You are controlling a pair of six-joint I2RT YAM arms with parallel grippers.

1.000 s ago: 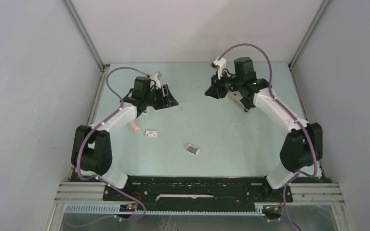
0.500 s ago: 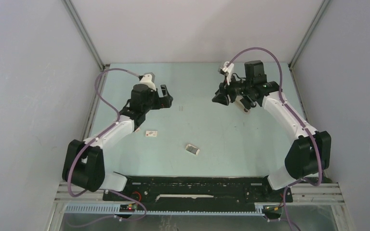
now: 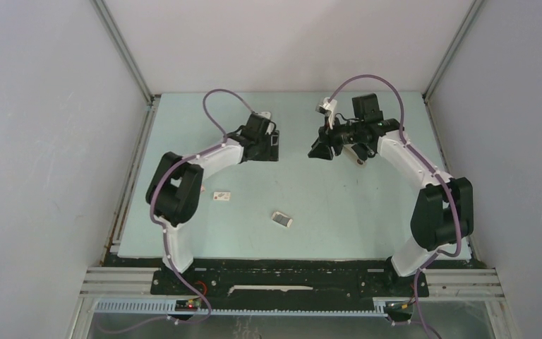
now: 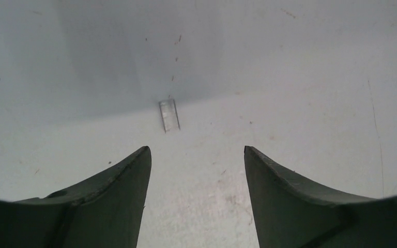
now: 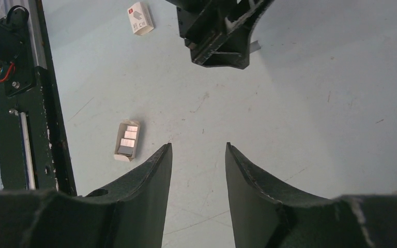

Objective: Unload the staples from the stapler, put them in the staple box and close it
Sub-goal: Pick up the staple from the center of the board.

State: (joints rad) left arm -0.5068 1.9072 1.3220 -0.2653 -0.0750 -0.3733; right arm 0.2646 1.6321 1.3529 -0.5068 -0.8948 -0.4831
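Observation:
A short silvery strip of staples (image 4: 169, 114) lies on the pale green table just ahead of my left gripper (image 4: 196, 149), which hangs open and empty. From above, the left gripper (image 3: 274, 147) sits at the table's middle back, and the strip does not show there. In the right wrist view the same strip (image 5: 255, 46) peeks out beside the left gripper (image 5: 217, 31). My right gripper (image 3: 319, 150) faces it from the right, also open, with only bare table between its fingertips (image 5: 199, 144). I cannot make out the stapler in any view.
A small closed white box (image 3: 221, 195) and an open box of staple strips (image 3: 281, 219) lie nearer the arm bases; both boxes (image 5: 140, 18) (image 5: 126, 140) show in the right wrist view. A small pale object (image 3: 360, 160) lies under the right forearm. Walls enclose three sides.
My left arm has swung right toward the table's middle and its gripper now hangs by the staple strip. The right gripper has opened wider and shifted slightly.

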